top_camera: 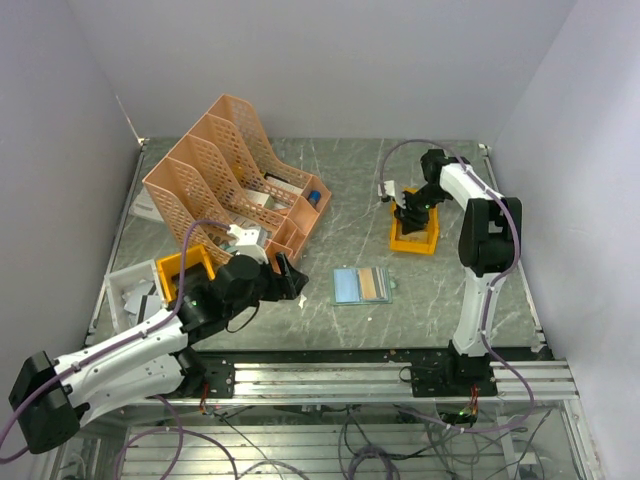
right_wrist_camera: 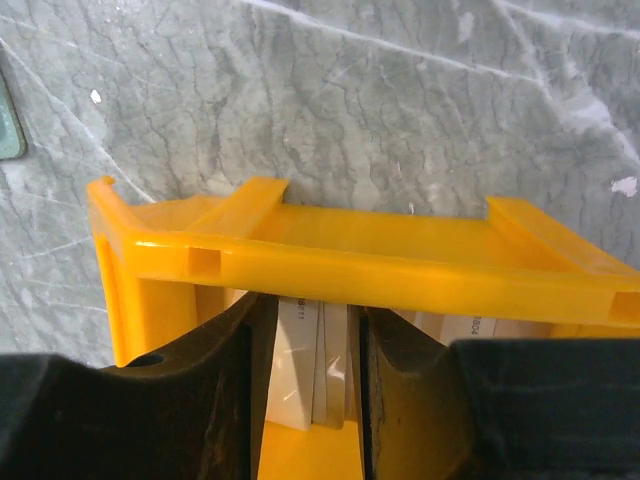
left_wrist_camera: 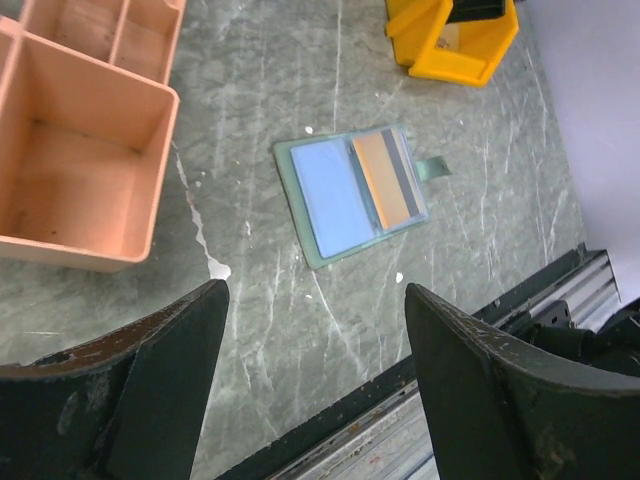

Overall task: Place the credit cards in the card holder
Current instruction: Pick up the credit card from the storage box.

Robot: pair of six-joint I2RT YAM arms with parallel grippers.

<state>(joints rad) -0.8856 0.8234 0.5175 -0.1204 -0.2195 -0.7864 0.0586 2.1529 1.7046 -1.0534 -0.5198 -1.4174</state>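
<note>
Cards on edge in the bin, holder spread open mid-table.

Only the right wrist view shows the credit cards (right_wrist_camera: 300, 385): pale, upright inside the yellow bin (right_wrist_camera: 380, 265), with the right gripper (right_wrist_camera: 310, 310) lowered over them, a finger close on each side (pinching or merely flanking, I cannot tell). The left wrist view gives the card holder (left_wrist_camera: 335, 200) in detail: unfolded flat, a bluish card in one pocket, an orange one with a grey stripe in the other, its tab (left_wrist_camera: 432, 168) sticking out. The left gripper (left_wrist_camera: 315, 295) hangs nearer, jaws wide apart and empty. The overhead view adds the layout: bin far right, holder near centre, peach file rack (top_camera: 215, 165) far left. The table (top_camera: 350, 180) is dark green veined stone between pale walls (top_camera: 330, 60).
</note>
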